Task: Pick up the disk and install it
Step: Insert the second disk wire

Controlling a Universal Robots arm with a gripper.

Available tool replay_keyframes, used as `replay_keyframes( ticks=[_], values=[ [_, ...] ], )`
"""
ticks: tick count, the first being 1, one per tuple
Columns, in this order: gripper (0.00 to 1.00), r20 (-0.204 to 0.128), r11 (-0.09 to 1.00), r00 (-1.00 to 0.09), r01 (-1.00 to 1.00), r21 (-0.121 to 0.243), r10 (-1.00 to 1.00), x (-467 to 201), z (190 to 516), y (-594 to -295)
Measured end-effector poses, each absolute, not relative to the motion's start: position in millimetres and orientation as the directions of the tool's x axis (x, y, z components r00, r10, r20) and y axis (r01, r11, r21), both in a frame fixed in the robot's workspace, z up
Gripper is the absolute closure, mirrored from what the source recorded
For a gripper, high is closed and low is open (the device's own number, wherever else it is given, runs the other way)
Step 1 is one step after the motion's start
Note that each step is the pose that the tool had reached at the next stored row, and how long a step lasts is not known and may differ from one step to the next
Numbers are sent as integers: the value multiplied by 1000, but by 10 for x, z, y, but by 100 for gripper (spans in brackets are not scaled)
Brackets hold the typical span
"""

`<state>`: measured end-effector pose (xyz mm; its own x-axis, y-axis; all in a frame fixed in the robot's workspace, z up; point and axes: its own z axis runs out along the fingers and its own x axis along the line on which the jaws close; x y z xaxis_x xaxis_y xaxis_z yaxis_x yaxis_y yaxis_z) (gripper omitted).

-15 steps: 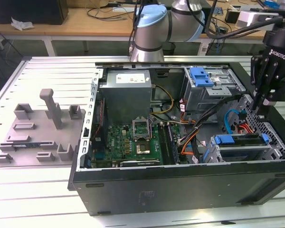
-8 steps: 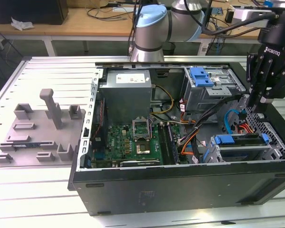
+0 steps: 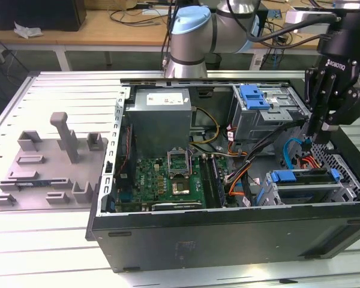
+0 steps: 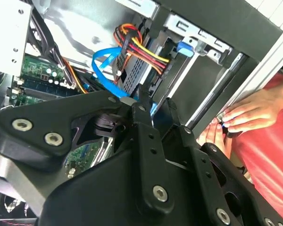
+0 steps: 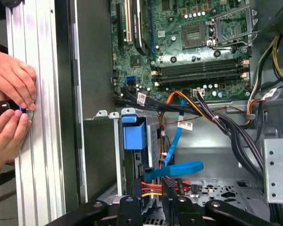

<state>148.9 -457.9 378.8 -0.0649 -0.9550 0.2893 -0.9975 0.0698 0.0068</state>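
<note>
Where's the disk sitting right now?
The silver-grey disk in its blue carrier bracket sits in the drive cage at the open computer case's near corner, on the exterior view's right, just below the black claw.

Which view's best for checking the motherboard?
First wrist view: the motherboard faces the camera, with CPU socket, memory slots and connectors plain. Exterior view shows the board whole but oblique, partly behind cables. Second wrist view catches a green sliver beside the gripper.
</note>
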Motion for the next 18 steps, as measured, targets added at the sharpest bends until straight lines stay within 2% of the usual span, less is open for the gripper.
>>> replay_keyframes(
  ticks=[18],
  values=[
    [68,288,70,-66,-998,3,-955,1424,3729,-4637]
  ],
)
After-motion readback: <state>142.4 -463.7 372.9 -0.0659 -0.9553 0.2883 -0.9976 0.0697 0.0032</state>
